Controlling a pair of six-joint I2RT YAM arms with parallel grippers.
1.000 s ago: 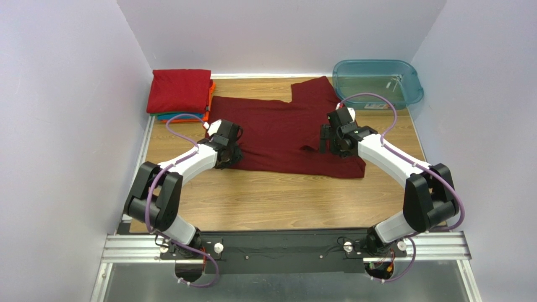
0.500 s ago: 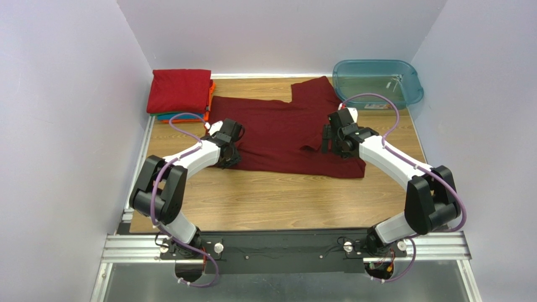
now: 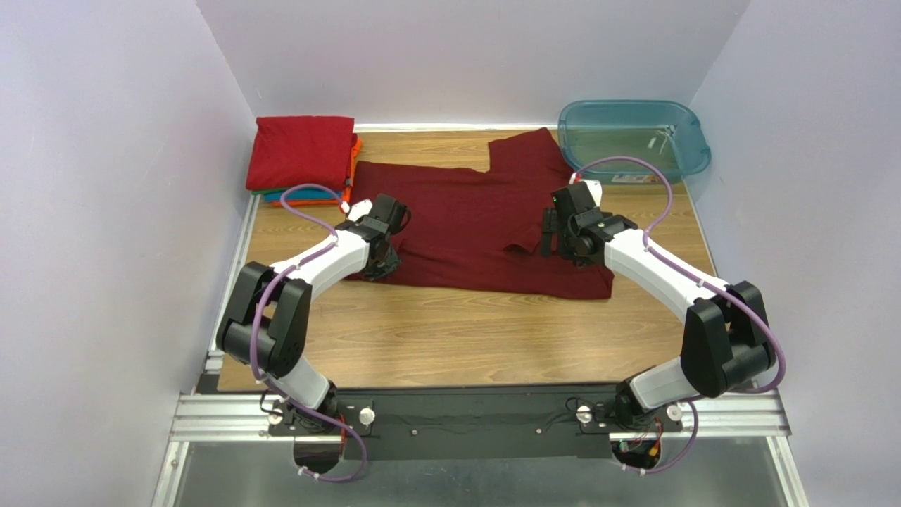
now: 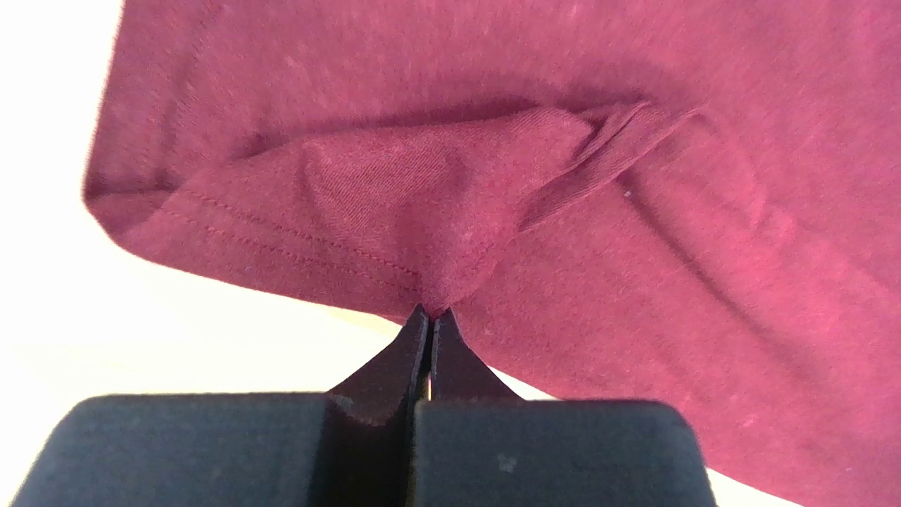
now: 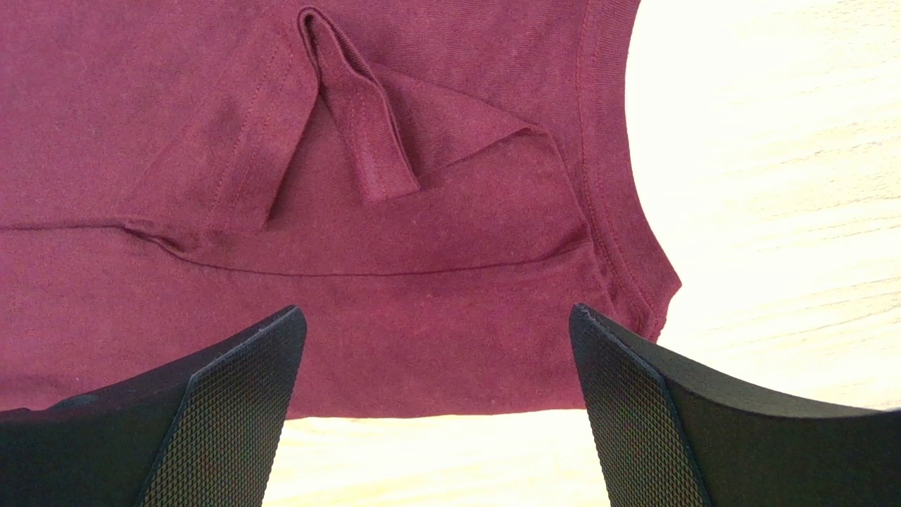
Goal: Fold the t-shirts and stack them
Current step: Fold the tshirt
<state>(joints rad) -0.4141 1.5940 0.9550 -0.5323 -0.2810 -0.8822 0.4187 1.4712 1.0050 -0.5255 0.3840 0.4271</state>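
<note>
Shirts: four. One maroon shirt (image 3: 465, 227), one red shirt (image 3: 301, 151), one orange shirt (image 3: 355, 156), one teal shirt (image 3: 278, 194). Tub (image 3: 635, 135): one. Arms: two, namely left arm (image 3: 317, 264) and right arm (image 3: 661, 266). Table (image 3: 465, 327): one.

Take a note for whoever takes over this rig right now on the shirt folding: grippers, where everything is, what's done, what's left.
Left gripper: shut, pinching an edge of the maroon t-shirt near its left end.
Right gripper: open over the shirt's right end, holding nothing.
Maroon t-shirt: spread out in the middle, not yet folded.
Folded stack: far-left corner, red on top, orange and teal edges beneath.
Left: fold the maroon one and add it to the stack.
</note>
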